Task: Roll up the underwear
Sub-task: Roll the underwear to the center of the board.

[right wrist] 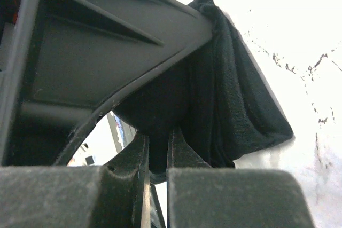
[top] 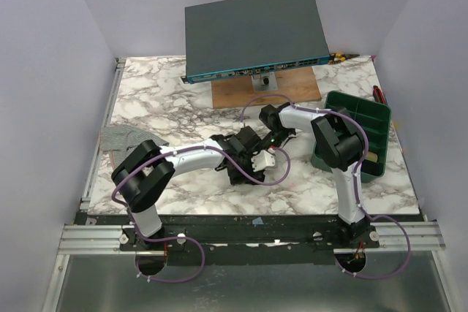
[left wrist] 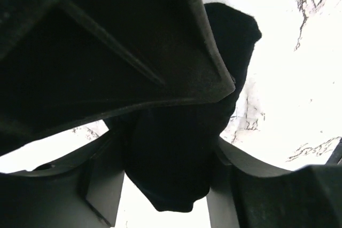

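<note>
The black underwear (left wrist: 176, 148) is bunched into a thick bundle above the marble table. In the top view it is a dark mass (top: 245, 150) between both arms at mid-table. My left gripper (left wrist: 165, 185) is closing around the bundle with its two fingers, which are still half open on either side. My right gripper (right wrist: 157, 153) is nearly closed on a thin fold of the same black fabric (right wrist: 235, 100), which hangs to the right of its fingers. In the top view the left gripper (top: 235, 164) and right gripper (top: 257, 140) are close together.
A grey cloth (top: 121, 137) lies at the table's left edge. A green bin (top: 358, 131) stands on the right. A dark flat box (top: 256, 31) sits over a wooden board (top: 238, 93) at the back. Purple cables loop near both arms.
</note>
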Robot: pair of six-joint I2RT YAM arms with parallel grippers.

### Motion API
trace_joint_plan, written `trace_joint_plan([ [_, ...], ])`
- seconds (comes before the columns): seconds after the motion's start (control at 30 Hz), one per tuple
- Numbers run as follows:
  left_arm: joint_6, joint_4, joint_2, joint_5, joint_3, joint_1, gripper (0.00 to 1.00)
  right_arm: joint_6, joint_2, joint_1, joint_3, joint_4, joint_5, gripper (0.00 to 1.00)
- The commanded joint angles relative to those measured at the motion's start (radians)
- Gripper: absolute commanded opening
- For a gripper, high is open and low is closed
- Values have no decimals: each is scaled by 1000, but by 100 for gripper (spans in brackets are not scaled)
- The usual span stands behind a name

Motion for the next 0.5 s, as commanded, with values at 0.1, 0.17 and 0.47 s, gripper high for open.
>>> trace_joint_plan([
  [0.1, -10, -73, 51, 9, 59, -7, 46, -32, 71, -17, -9, 119, 296, 1],
  [0.17, -11, -82, 56, 17, 63, -7, 43, -34, 69, -17, -10, 119, 298, 1],
  [0.47, -34, -83, 53, 23, 59, -9, 61, -9, 54, -17, -15, 136, 294, 1],
])
